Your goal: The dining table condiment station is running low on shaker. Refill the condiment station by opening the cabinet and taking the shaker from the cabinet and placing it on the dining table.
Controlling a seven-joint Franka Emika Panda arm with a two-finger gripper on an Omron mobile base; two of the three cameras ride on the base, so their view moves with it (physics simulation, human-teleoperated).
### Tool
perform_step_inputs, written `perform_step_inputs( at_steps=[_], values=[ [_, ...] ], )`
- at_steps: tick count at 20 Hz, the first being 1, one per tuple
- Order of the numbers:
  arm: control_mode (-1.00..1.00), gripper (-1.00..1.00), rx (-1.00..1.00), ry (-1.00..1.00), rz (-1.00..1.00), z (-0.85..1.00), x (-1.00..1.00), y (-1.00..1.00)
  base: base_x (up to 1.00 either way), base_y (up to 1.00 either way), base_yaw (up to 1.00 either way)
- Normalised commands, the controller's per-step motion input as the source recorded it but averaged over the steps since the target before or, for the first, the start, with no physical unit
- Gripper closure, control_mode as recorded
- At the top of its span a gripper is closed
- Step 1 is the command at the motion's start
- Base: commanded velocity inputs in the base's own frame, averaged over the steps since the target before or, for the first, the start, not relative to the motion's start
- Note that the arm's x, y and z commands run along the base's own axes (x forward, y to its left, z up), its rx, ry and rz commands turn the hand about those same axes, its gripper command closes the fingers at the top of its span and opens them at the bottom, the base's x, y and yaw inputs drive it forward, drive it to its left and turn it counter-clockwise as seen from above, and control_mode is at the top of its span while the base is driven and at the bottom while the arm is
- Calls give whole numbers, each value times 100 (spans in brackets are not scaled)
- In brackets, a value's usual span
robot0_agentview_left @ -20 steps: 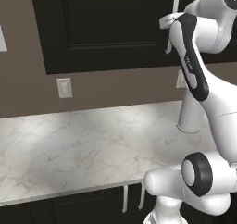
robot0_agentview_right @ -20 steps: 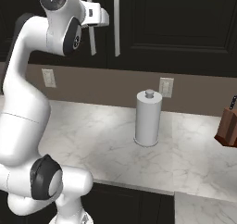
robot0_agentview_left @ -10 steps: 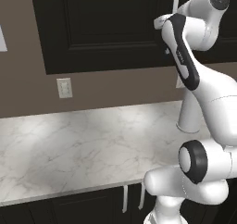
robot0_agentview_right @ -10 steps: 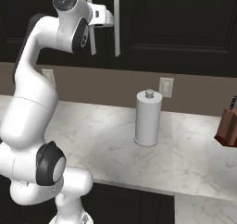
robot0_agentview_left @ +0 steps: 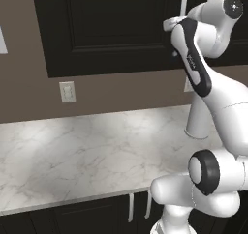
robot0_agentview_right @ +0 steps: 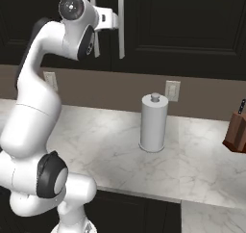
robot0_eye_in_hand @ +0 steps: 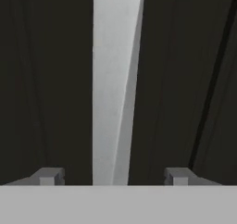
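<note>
Marble worktop (robot0_agentview_left: 87, 146) runs below a brown wall, with tall black wall cabinets above. On the worktop: a white paper-towel roll on its stand (robot0_agentview_right: 153, 122), and a wooden knife block (robot0_agentview_right: 237, 132) at the far right edge of the right base view. Wall outlets sit on the brown strip (robot0_agentview_left: 67, 91).

Change over the last second: the arm has pushed forward and up, carrying the hand (robot0_eye_in_hand: 112, 179) in toward the cabinet (robot0_agentview_right: 192, 25). Earlier the hand sat a little short of the door; now the long silver bar handle (robot0_eye_in_hand: 113, 89) stands between the two fingertips (robot0_eye_in_hand: 46, 177) in the hand view, running up the middle of the picture. In the right base view the same handle (robot0_agentview_right: 121, 26) is just beside the white wrist. The jaws have begun to narrow from their widest.

Hand state: released, fingers apart on either side of the bar with visible gaps; not yet clamped, nothing held.

Reading: this is the grasp on the door handle, first step of the job. The cabinet door looks shut, no gap seen along its edge. The shaker is not to be seen; presumably behind the door. Dining table is elsewhere.

Next, by my judgement: finish the pinch on the bar, then pull along the door's arc. Risk: fingers slipping down the smooth bar if the pinch is off-centre.
</note>
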Motion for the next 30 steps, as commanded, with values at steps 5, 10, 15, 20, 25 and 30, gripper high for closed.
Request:
perform_step_inputs(
  at_steps=[5,10,15,20,25,30],
  values=[
    [-100,100,0,-19,0,-38,27,0,0,0,0],
    [-100,100,0,-2,0,-6,4,25,0,0,0],
    [-100,100,-2,10,1,3,-41,21,0,0,0],
    [-100,100,1,10,9,2,-98,0,0,0,0],
    [-100,100,5,0,20,2,-100,0,0,0,0],
    [-100,100,0,0,30,4,-100,3,0,0,0]
  ],
)
